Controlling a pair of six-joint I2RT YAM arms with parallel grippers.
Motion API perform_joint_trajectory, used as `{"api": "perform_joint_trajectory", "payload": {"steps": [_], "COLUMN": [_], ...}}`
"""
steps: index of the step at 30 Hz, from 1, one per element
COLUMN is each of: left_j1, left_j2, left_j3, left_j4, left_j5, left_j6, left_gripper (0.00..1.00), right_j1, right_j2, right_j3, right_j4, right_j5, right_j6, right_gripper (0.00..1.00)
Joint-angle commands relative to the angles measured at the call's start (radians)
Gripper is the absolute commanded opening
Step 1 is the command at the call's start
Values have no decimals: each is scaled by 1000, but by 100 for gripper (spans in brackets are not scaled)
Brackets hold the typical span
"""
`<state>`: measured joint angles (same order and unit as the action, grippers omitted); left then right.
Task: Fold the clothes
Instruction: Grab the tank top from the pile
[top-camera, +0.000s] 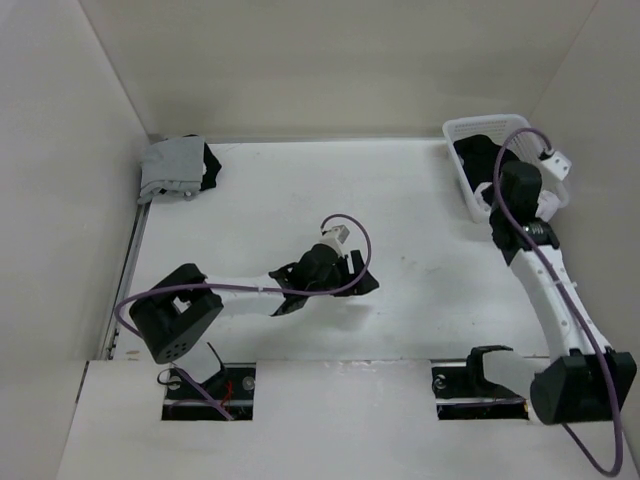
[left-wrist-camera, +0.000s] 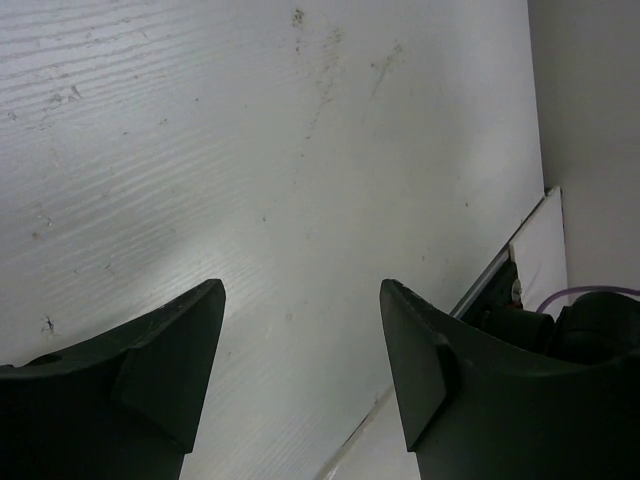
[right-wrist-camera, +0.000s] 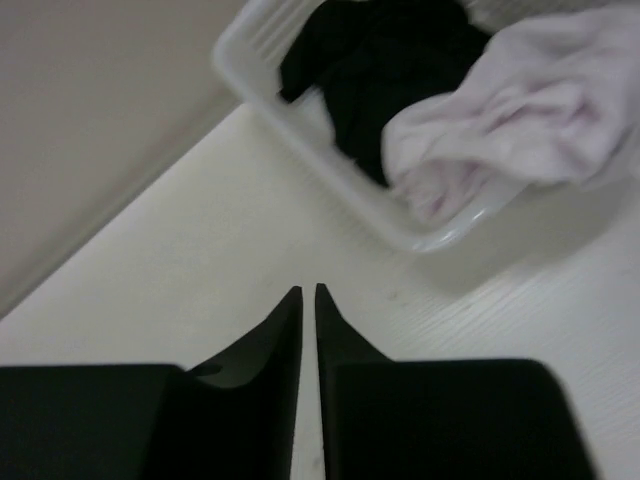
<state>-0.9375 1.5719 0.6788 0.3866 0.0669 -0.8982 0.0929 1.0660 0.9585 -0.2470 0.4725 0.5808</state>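
- Left pincer (left-wrist-camera: 300, 300): nearest thing in the left wrist view. The two dark fingers stand wide apart and nothing is between them.
- Under the left pincer is bare white table (top-camera: 420, 200), faintly scuffed and speckled. No garment shows in this wrist view.
- Top view: the left arm reaches from its base toward the middle of the table, and its pincer hangs over the open surface, well apart from every garment.
- Right pincer (right-wrist-camera: 308, 295): fingers drawn almost together with only a thin slit between the tips. Nothing is gripped.
- Right wrist view: the pincer tips sit over bare table, and the white basket (right-wrist-camera: 320, 170) lies ahead and to the right, near the tips but not touching them.
- Basket contents: a black garment (right-wrist-camera: 380, 70) is heaped on the left side, and a pale pink garment (right-wrist-camera: 520, 110) is bunched on the right, spilling up to the near rim. The two touch.
- Top view: the basket stands at the far right corner of the table, and the right wrist overlaps its near side.
- Far left corner: a grey garment (top-camera: 170, 168) lies as a compact bundle against the wall, with a second black piece (top-camera: 210, 165) touching its right edge.
- That bundle is well apart from both pincers; the left one is the closer.
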Motion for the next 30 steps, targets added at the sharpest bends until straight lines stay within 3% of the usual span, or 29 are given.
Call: {"api": "perform_joint_trajectory", "payload": {"steps": [1,3,6,10,13,22,25,30], "left_j1": [4,18,38,81,104,133,136,136], "left_j2": [-62,-69,-50,-18,3,25,30,46], "left_j3": [-48,-64,-65,-79,-85,-101,-104,-96], "left_j4": [100,110,120,165,192,241,241,241], "left_j5": [17,25,59,120,149,195,195,201], "left_j6": [21,27,33,24,12,-19,-21,-25], "left_gripper": [62,62,62,62,61,60,60,59], "right_j1": [-122,-198,-249,-273,-266,-212,-169,-164], "right_j2": [132,227,365,520,529,517,471,508], "right_j3": [143,205,313,436,428,333,275,287], "right_j4": [-34,-26,-57,-142,-153,-141,-146,-153], "right_j5": [93,80,25,-55,-83,57,185,189], "right_j6": [-59,-55,-62,-69,-64,-56,-90,-130], "right_gripper": [28,46,57,57,57,58,59,58]}}
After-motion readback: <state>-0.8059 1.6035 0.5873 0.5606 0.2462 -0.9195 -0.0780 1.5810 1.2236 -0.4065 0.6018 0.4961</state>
